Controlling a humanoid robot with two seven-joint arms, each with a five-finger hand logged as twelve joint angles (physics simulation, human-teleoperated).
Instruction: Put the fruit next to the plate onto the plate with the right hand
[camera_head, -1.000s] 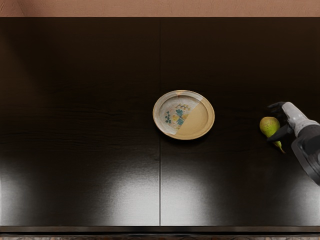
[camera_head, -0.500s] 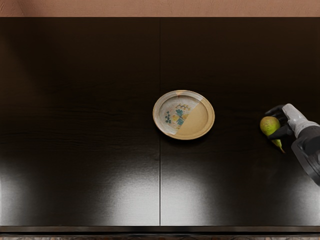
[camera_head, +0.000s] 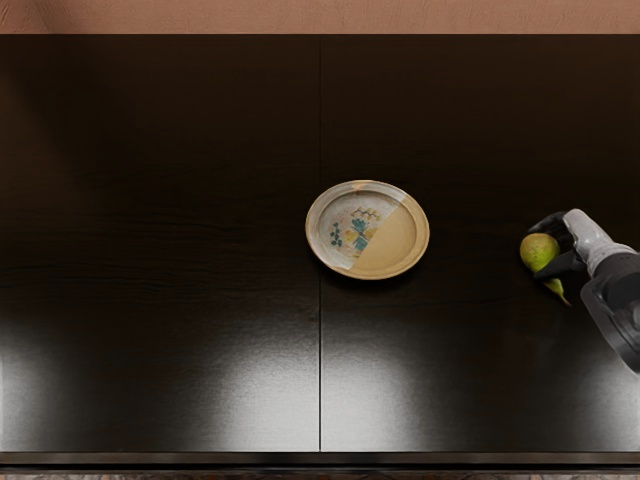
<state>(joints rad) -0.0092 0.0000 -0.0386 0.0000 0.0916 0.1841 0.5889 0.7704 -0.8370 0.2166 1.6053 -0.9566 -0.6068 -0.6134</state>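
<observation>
A yellow-green pear lies on the dark table to the right of the plate, its narrow end pointing down and right. The round plate, half tan and half cream with a small painted motif, sits near the table's middle with nothing on it. My right hand comes in from the right edge. Its dark fingers curl over the top of the pear, and the thumb wraps under the right side, so the hand is shut on the fruit. The pear looks to be still resting on the table.
The dark wooden table has a seam running down its middle and a bright glare patch near the front edge. A reddish wall strip runs along the back.
The right hand's fingers have closed from spread beside the pear to wrapped around it. The pear has barely shifted. The plate has not moved.
</observation>
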